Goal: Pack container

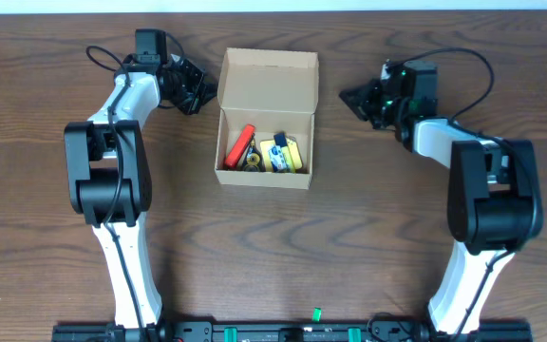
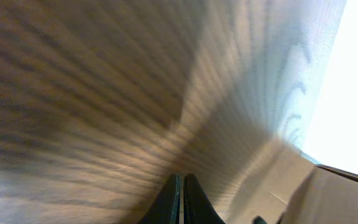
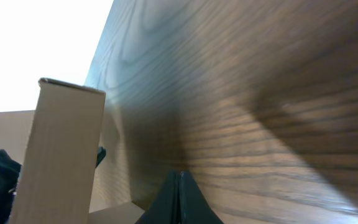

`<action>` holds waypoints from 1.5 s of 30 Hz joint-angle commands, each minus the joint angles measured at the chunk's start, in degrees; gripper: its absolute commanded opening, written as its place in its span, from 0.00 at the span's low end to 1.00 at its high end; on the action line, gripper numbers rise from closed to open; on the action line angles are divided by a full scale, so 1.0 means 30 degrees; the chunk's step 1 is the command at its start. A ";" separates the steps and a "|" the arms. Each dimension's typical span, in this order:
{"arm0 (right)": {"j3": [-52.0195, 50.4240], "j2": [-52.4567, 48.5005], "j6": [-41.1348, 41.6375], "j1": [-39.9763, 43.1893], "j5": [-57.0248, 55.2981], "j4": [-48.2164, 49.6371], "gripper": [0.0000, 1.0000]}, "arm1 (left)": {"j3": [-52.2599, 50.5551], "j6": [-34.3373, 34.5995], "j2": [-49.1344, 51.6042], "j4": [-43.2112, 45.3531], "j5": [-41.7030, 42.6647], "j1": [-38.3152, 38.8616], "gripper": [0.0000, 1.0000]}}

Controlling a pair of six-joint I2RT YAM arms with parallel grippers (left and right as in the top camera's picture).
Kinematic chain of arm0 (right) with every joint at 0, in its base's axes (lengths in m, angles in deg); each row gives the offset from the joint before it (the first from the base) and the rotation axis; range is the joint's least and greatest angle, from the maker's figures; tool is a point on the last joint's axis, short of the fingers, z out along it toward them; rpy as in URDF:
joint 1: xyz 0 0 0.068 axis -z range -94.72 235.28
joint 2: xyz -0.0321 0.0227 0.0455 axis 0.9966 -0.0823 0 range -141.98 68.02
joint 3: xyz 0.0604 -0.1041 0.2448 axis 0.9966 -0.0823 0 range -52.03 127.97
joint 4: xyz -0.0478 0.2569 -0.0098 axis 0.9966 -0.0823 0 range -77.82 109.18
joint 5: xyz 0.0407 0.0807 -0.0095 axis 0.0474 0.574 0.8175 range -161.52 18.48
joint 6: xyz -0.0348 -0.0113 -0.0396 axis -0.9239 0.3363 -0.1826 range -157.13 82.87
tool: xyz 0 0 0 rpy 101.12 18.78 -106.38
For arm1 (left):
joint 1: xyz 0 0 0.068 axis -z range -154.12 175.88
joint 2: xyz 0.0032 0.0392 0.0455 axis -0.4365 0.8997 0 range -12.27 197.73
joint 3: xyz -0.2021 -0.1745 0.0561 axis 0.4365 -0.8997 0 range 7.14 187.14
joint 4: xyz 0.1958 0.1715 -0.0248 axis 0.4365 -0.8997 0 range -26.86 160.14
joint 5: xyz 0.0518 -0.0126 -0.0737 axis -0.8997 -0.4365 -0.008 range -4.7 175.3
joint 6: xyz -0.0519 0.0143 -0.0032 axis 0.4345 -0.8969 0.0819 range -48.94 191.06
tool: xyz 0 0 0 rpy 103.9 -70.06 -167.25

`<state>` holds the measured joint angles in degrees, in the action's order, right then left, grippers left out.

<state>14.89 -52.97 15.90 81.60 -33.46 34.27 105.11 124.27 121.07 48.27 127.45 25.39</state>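
Tan cardboard container (image 1: 269,84), open with small items (image 1: 265,152) inside, sits on the wooden table (image 1: 349,247) between the left hand (image 1: 196,95) and the right hand (image 1: 351,99), near each, both hands pinched fully closed and holding nothing.

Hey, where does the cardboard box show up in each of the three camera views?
Overhead: the cardboard box sits top centre, lid flap open.
Left wrist: the cardboard box is in the bottom right corner.
Right wrist: one tan panel of it stands upright at the left edge.
Shared landmark: the dark wood-grain table beneath it.
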 commanded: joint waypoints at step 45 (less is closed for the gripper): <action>0.4568 -0.4087 0.3555 -0.1938 0.3483 0.6339 0.01 | 0.0408 0.0240 -0.0102 0.2637 0.7927 -0.0117 0.06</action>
<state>26.54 -64.36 28.32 76.09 -25.11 53.13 105.11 125.47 121.07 55.75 146.73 25.50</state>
